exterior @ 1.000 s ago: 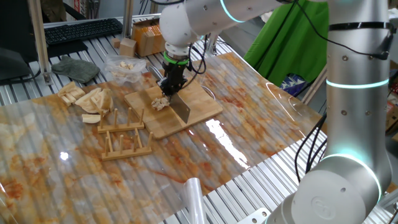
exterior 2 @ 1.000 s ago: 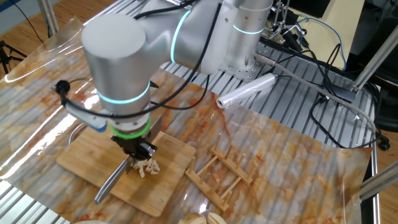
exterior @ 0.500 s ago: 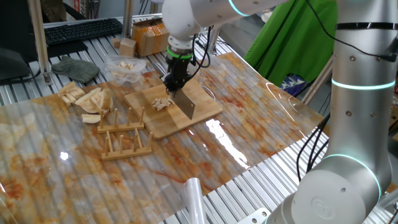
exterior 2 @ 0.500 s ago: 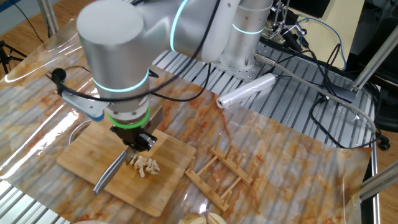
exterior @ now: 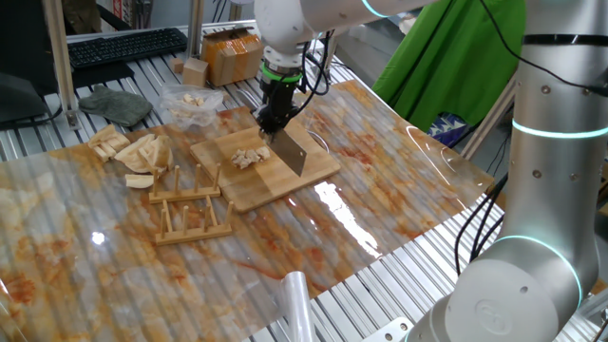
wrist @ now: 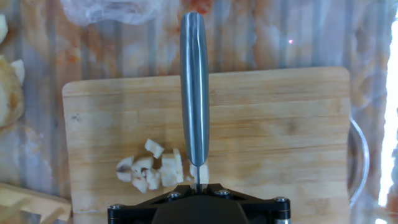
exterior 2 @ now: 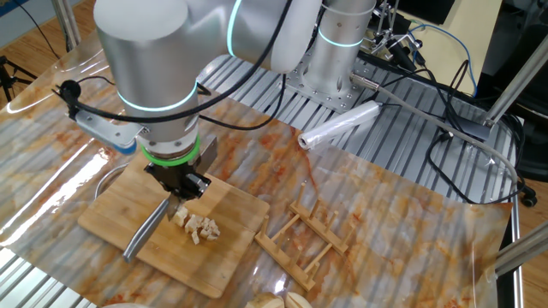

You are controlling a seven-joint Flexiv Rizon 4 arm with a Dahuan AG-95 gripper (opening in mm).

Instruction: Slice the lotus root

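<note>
Hand view: gripper (exterior 2: 178,186) clamped on knife (wrist: 194,93), blade above bamboo board (wrist: 280,137); lotus root (wrist: 152,171) bits clustered just left of blade, one bit touching it.

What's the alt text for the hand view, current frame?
Looking down along the hand, a metal knife runs up the middle of a bamboo cutting board. A cluster of small pale lotus root pieces lies on the board just left of the blade near the hand. A clear plastic bag shows at the top edge.
</note>
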